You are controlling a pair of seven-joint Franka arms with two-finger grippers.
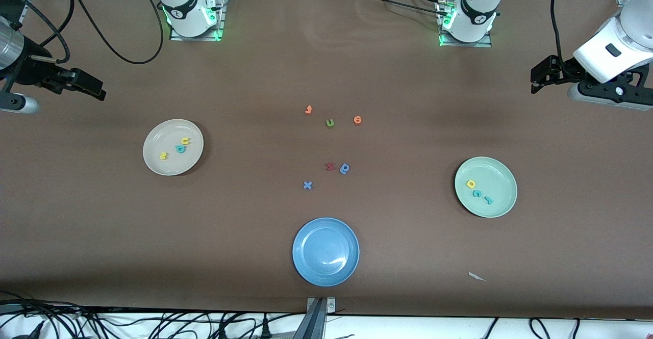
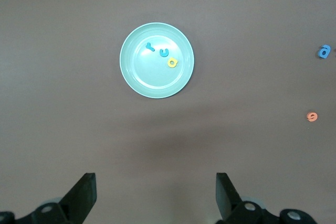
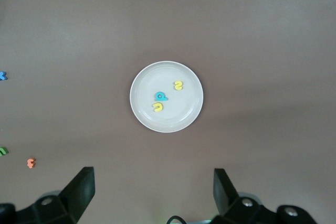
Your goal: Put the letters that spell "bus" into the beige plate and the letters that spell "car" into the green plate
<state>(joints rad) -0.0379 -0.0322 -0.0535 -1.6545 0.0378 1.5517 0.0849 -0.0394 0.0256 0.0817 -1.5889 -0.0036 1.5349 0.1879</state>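
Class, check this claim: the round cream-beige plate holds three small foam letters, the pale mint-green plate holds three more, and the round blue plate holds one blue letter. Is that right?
Not quite. The round blue plate holds nothing; the front view shows it bare. The blue x-shaped foam letter lies on the brown table beside it. The round cream-beige plate and the pale mint-green plate do hold three small foam letters each.

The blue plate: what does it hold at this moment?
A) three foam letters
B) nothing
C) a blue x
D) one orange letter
B: the blue plate shows only its bare surface, while the blue x lies on the table, farther from the front camera than the plate.
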